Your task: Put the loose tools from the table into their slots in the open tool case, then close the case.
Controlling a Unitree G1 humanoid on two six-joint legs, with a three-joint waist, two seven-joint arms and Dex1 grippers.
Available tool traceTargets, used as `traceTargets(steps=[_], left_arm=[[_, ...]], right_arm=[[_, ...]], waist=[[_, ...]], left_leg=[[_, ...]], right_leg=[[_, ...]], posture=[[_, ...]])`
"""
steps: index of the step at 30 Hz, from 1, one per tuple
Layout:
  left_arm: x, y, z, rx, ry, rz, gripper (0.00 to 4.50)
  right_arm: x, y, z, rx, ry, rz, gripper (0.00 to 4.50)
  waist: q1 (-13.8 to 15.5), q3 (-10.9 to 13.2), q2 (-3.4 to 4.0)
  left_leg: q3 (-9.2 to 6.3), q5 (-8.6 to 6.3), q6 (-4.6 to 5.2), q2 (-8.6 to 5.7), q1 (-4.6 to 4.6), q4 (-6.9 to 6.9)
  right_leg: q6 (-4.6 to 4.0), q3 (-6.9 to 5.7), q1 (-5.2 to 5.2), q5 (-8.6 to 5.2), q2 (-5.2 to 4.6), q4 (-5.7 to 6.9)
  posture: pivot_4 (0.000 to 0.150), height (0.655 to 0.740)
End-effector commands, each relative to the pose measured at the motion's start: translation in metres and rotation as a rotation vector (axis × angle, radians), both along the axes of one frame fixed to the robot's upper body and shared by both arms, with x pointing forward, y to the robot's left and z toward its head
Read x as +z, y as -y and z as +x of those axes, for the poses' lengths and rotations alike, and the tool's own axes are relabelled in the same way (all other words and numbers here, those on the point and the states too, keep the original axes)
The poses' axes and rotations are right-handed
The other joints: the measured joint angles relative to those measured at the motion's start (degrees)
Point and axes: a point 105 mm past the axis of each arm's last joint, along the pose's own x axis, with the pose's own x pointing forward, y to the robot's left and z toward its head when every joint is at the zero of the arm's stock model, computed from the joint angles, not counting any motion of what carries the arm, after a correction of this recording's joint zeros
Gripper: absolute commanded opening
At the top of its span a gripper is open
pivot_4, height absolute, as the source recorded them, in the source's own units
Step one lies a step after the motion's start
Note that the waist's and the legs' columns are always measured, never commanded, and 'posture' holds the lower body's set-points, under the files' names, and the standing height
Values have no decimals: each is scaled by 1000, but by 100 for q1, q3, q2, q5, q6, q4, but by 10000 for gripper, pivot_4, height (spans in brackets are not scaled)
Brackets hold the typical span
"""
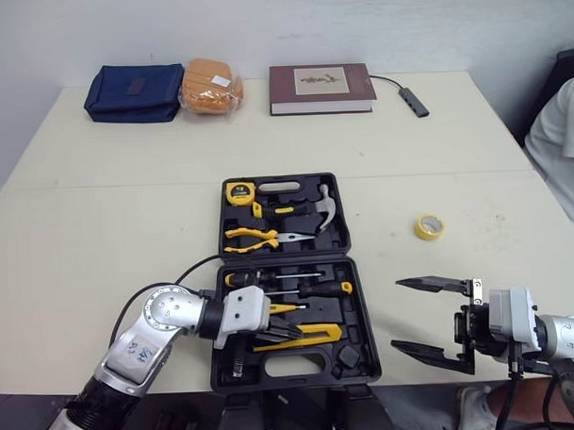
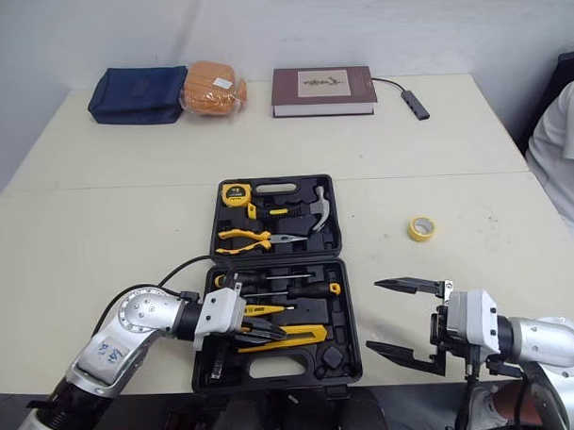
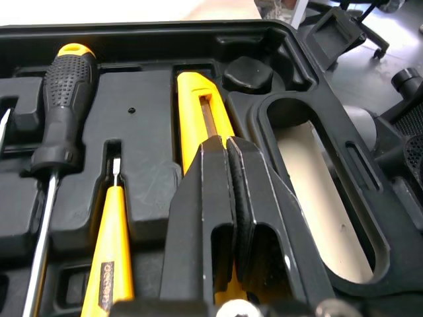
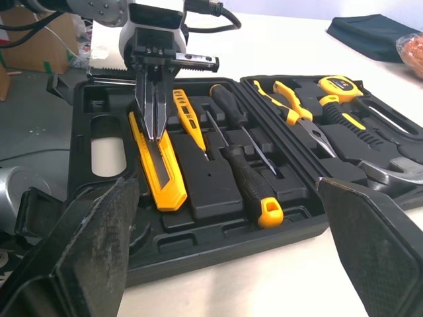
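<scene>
The black tool case lies open mid-table. Its far half holds a tape measure, pliers and a hammer. In the near half lie a black-handled screwdriver, a thin yellow tester and a yellow utility knife. My left gripper is shut, its tips resting on the knife with nothing between the fingers. To the right of the case, near the table's front edge, my right gripper is wide open and holds nothing. A yellow tape roll lies loose on the table, right of the case.
Along the far edge sit a blue pouch, an orange packet, a maroon book and a small cabled adapter. A person in a white sleeve is at the table's right side.
</scene>
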Motion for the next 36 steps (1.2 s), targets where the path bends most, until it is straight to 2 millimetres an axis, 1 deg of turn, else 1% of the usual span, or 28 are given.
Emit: traceTargets(steps=[1,2,6,12,14,17,21,23,28,29,31,32,34,35,36], left_arm=[[-20,-4,1,50,-38,64,254],[-24,-5,2,63,-48,79,254],[-43,-13,-6,38,-89,184,254],[-68,-25,-1,148,-152,299,254],[-76,-26,-3,170,-178,283,254],[-80,-26,-7,154,-172,271,254],[-76,-24,-6,149,-157,234,254],[-72,-21,-4,140,-134,206,254],[-34,-17,10,184,-8,-19,254],[-21,-18,10,181,8,-87,254],[-9,-20,8,170,24,-155,254],[0,-24,9,186,31,-194,254],[23,-40,16,287,71,-270,254],[34,-56,21,363,101,-294,4053],[38,-76,24,460,122,-292,5435]], right_arm=[[7,0,0,-3,45,6,45000],[6,0,0,-3,45,6,45000],[6,0,0,-3,44,7,45000],[6,0,1,-4,44,9,45000],[5,0,1,-6,44,11,45000],[5,0,2,-9,44,10,45000],[4,1,3,-14,45,10,45000],[4,2,3,-14,45,9,45000],[5,9,6,-44,59,9,45000],[7,13,6,-64,64,13,45000],[8,18,7,-87,68,19,45000],[8,23,7,-105,77,14,45000],[12,44,9,-191,108,9,45000],[13,58,10,-251,126,4,45000],[15,73,11,-322,154,6,45000]], waist=[[0,-1,1],[0,-2,1],[0,-13,3],[1,-68,19],[0,-98,23],[2,-127,29],[1,-153,46],[1,-159,57],[0,-158,57],[0,-156,58],[0,-145,53],[0,-139,51],[-5,-120,38],[-5,-97,15],[-4,-88,8]], left_leg=[[0,0,0,0,1,0],[0,0,0,0,2,0],[0,-1,0,0,11,-2],[1,-13,18,1,21,-12],[0,-19,20,1,31,-12],[-2,-30,7,1,42,-14],[-4,-32,3,1,45,-20],[-4,-31,3,1,44,-22],[-4,-29,7,2,36,-22],[-4,-26,11,2,31,-23],[-4,-21,19,2,25,-23],[-5,-18,22,3,23,-23],[-4,-18,21,3,20,-24],[-4,-18,22,3,19,-24],[-6,-18,22,3,16,-23]], right_leg=[[0,0,1,0,0,0],[0,0,2,0,-1,0],[0,2,8,0,-2,0],[-2,5,13,-1,-3,-4],[-2,5,23,-1,-3,-5],[-4,5,31,-2,-8,-6],[-9,5,30,-4,-9,-6],[-11,5,28,-4,-10,-6],[-13,4,20,-5,-11,-6],[-13,4,15,-6,-12,-6],[-15,3,8,-7,-12,-4],[-17,0,6,-8,-12,-3],[-18,-1,4,-8,-12,-4],[-18,-1,4,-8,-12,-4],[-18,-2,3,-8,-12,-5]], posture=[[1500,7400],[1500,7400],[1500,7400],[1500,7400],[1500,7400],[1500,7400],[1500,7400],[1500,7400],[1500,7400],[1500,7400],[1500,7400],[1500,7400],[1500,7400],[1500,7400],[1500,7400]])
